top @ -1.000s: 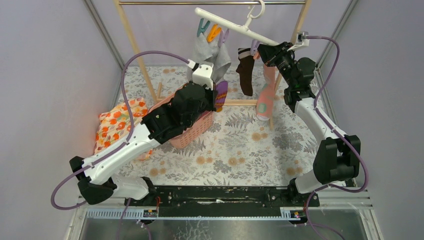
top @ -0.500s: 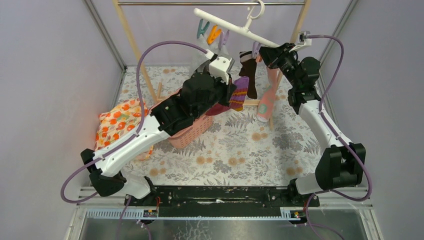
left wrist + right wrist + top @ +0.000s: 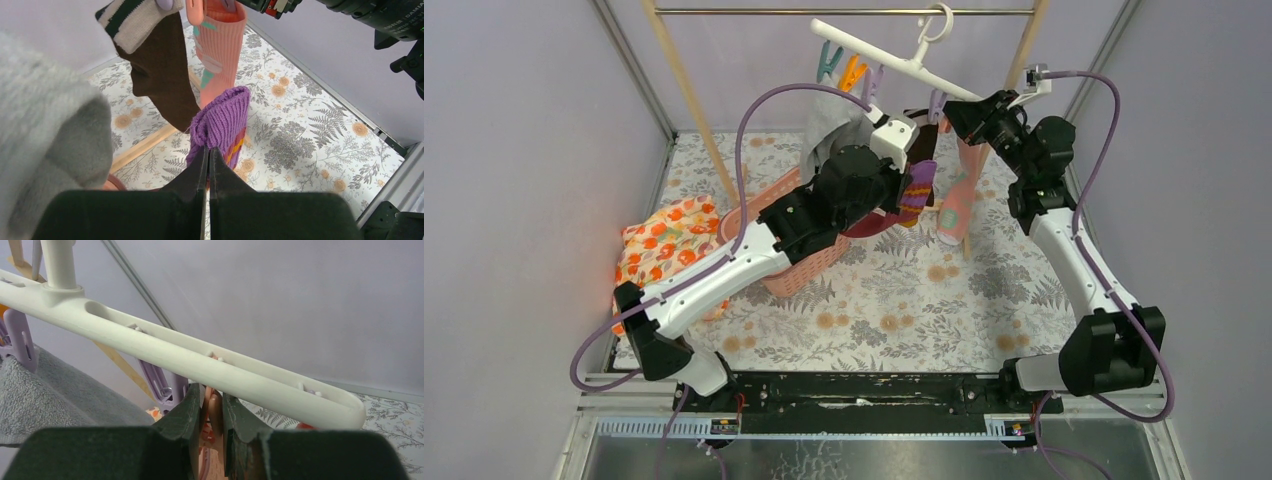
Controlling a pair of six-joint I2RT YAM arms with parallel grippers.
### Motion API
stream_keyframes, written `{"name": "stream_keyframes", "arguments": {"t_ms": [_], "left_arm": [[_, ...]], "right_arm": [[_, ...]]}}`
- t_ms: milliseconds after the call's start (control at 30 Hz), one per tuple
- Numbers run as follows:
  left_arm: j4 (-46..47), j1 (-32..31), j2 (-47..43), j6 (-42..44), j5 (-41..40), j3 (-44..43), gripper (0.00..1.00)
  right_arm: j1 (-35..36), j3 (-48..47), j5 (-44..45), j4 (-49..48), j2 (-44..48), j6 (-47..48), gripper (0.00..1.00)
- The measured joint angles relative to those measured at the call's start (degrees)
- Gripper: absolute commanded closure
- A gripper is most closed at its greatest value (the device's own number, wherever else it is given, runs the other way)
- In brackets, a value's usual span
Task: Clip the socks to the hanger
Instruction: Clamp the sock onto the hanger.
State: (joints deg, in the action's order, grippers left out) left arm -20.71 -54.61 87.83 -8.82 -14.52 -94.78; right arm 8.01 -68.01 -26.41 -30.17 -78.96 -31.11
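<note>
The left pincer (image 3: 209, 150) is clenched on the purple sock (image 3: 225, 117), which dangles lengthwise just below the hanger's (image 3: 894, 62) right half. The right pincer (image 3: 212, 397), nearer that end, squeezes a clip (image 3: 215, 412) beneath the hanger, above the sock.

Purple sock (image 3: 225, 120) lower half hiding behind left jaws. Grey cloth (image 3: 45, 140) blurring, running off picture edge. Left arm (image 3: 724, 270) covering basket (image 3: 804, 270) middle. Clip (image 3: 215, 412) half-hiding between right jaws.
</note>
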Motion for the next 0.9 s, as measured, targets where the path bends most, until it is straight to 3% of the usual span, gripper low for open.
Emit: {"name": "stream_keyframes", "arguments": {"t_ms": [900], "left_arm": [[2.9, 4.7, 7.1, 0.3, 6.9, -4.9, 1.00]], "right_arm": [[-2.1, 0.5, -11.4, -2.3, 1.5, -8.3, 1.00]]}}
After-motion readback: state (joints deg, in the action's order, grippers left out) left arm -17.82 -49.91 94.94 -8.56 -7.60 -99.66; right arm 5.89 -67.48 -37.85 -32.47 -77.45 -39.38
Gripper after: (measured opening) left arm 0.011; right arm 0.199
